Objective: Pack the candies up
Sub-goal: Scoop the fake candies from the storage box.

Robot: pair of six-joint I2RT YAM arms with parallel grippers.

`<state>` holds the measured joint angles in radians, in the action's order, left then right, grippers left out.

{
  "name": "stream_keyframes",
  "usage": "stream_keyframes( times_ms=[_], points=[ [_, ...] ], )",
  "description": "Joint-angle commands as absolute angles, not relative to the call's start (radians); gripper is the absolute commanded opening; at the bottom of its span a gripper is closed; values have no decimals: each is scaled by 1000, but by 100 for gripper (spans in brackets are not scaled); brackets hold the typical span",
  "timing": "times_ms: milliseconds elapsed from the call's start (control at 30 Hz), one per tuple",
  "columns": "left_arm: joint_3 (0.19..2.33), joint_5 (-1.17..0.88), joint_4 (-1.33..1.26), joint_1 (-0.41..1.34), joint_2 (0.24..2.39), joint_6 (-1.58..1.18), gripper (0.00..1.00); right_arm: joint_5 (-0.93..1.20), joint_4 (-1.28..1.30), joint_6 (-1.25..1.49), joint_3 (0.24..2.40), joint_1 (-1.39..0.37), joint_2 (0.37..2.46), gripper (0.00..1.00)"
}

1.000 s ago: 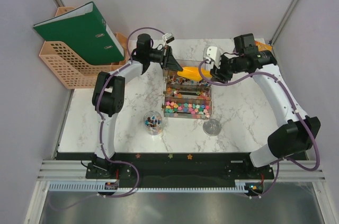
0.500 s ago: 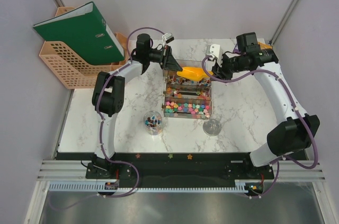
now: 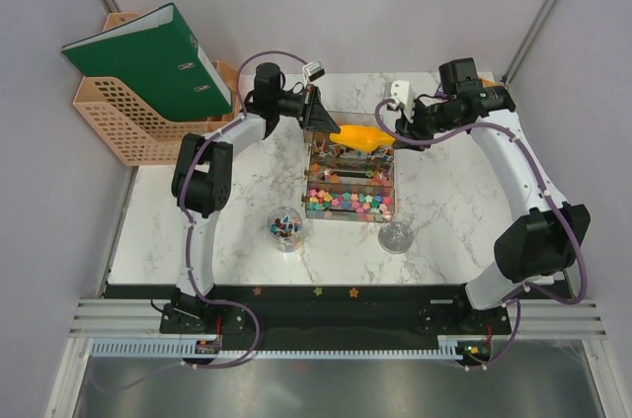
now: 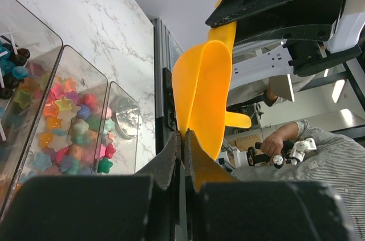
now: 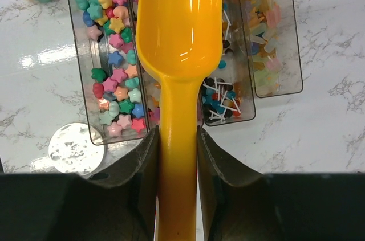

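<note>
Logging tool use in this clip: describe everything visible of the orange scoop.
The orange scoop is glossy plastic in one piece: a deep rounded bowl narrowing into a long straight handle. It is held over the far end of the clear divided box. The right gripper clamps its handle. Its bowl rim reaches the shut left gripper, contact unclear.

A divided box (image 3: 394, 191) sits mid-worktop (image 3: 454, 201), candies (image 3: 348, 203) in its nearest compartment. A scoop (image 3: 360, 137) hangs over the box's far end, handle between the right tool (image 3: 402, 125) fingers, with the left tool (image 3: 318, 112) at the far left corner. A cup (image 3: 284, 228) stands front-left and a lid (image 3: 396, 236) front-right. A binder (image 3: 148, 57) rests on a rack (image 3: 118, 126) beyond the worktop's far left.
</note>
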<state>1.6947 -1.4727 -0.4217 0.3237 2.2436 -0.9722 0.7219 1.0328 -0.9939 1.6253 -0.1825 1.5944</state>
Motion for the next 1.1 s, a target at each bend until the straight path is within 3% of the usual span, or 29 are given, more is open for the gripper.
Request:
stream_keyframes(
  times_ms=[0, 67, 100, 133, 200, 233, 300, 333, 400, 433, 467, 500, 600, 667, 800, 1067],
  points=[
    [1721, -1677, -460, 316, 2240, -1000, 2, 749, 1063, -999, 1657, -179, 1609, 36],
    [1724, -1675, -462, 313, 2243, -999, 2, 749, 1074, -1003, 1669, -179, 1623, 6],
    [1726, -1672, -462, 311, 2244, -999, 2, 750, 1081, -1006, 1674, -176, 1629, 0],
    [1726, -1666, -463, 308, 2246, -994, 2, 759, 1095, -1008, 1681, -172, 1634, 0],
    [1726, -1635, -463, 298, 2244, -977, 12, 736, 1115, -1020, 1725, -172, 1658, 0],
    [1732, -1626, -456, 282, 2249, -953, 26, 698, 1133, -1020, 1747, -170, 1666, 0],
    [1776, -1600, -407, 250, 2250, -901, 41, 643, 1146, -1028, 1814, -166, 1686, 0],
    [1828, -1588, -258, 238, 2255, -790, 60, 577, 1160, -1038, 1837, -166, 1693, 0],
    [1890, -1508, -17, 206, 2258, -612, 64, 516, 1181, -1058, 1914, -164, 1727, 0],
    [1934, -1455, 156, 199, 2260, -316, 71, 484, 1199, -1071, 1945, -164, 1745, 0],
    [2047, -1278, 530, 199, 2270, -147, 75, 436, 1215, -1081, 2006, -164, 1764, 0],
    [2081, -1203, 613, 209, 2273, 53, 77, 414, 1247, -1088, 2040, -166, 1808, 0],
    [2118, -877, 692, 213, 2279, 118, 76, 342, 1290, -1089, 2178, -173, 1902, 0],
    [2108, -684, 701, 215, 2281, 164, 69, 287, 1312, -1127, 2226, -199, 1946, 0],
    [2074, -525, 707, 215, 2281, 207, 55, 140, 1321, -1206, 2264, -258, 2006, 0],
    [2052, -420, 652, 215, 2327, 193, 51, 43, 1402, -1256, 2453, -299, 2177, 0]
  ],
)
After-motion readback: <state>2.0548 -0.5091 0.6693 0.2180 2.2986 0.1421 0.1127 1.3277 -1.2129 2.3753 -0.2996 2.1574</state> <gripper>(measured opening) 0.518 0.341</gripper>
